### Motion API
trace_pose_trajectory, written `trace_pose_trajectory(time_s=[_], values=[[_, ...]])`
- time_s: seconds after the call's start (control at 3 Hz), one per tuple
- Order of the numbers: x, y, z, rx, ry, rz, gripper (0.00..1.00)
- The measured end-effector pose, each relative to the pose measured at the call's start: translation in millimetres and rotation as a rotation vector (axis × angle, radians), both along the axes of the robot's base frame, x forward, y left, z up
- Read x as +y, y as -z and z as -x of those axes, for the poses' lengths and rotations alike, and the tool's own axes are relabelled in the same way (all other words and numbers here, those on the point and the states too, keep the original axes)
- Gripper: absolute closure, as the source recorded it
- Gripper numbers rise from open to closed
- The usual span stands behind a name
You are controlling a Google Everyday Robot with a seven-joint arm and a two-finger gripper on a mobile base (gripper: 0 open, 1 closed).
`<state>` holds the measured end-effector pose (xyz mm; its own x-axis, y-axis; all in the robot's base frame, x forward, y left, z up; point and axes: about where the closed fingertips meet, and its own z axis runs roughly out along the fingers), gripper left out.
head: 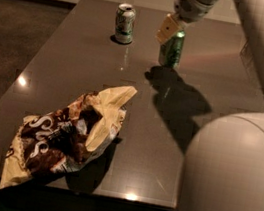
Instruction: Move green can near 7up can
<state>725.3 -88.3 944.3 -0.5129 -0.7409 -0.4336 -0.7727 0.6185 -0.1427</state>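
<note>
The green can (172, 51) is upright at the far middle of the dark table (77, 67). My gripper (171, 35) comes down from the top of the camera view and is shut on the can's upper part; a pale finger (166, 28) shows on its left side. The 7up can (125, 22), pale with green patches, stands upright to the left of the green can, about a can's height away. I cannot tell whether the green can rests on the table or hangs just above it.
A crumpled brown and yellow chip bag (63, 136) lies at the front left of the table. My white arm and base (235, 166) fill the right side of the view. The arm's shadow (178, 103) falls in front of the green can.
</note>
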Motion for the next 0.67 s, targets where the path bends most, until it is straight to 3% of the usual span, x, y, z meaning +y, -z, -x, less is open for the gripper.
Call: trace_pose_trajectory(time_s=[0.67], values=[[43.1, -9.8, -53.8, -0.085, -0.048, -0.049, 1.00]])
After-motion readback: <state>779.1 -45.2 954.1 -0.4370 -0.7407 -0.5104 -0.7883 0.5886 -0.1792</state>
